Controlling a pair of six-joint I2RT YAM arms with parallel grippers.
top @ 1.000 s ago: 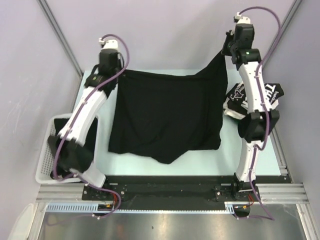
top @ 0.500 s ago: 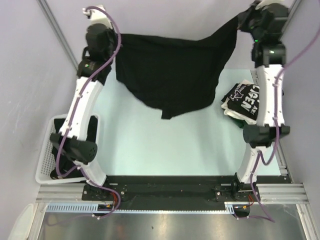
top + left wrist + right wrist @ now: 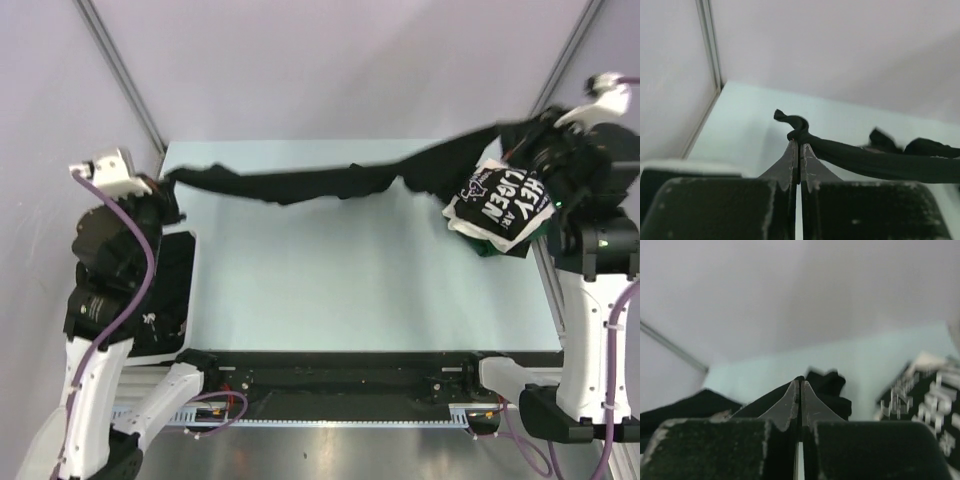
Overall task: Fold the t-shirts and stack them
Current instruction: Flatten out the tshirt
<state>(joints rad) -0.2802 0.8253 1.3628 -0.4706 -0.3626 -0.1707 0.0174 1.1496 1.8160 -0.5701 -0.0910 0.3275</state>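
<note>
A black t-shirt [image 3: 330, 182] is pulled out into a long narrow band above the far part of the table. My left gripper [image 3: 166, 184] is shut on its left end and my right gripper [image 3: 512, 140] is shut on its right end. In the left wrist view the closed tips [image 3: 799, 143] pinch a bunched corner, and the t-shirt [image 3: 875, 161] runs off to the right. In the right wrist view the tips [image 3: 800, 383] are closed on black cloth [image 3: 832, 390]. A folded black t-shirt with big white lettering [image 3: 497, 205] lies at the right edge, also seen blurred as the lettered shirt [image 3: 930, 407].
The pale green table [image 3: 340, 280] lies between the arms. The white mesh basket [image 3: 192, 262], with dark cloth inside, is at the left and mostly hidden under my left arm. Grey walls and metal posts close in the far side and both flanks.
Both arms have swung up and outward from the raised hold. The t-shirt, hanging spread in the air before, is now drawn into a high band over the far table.
</note>
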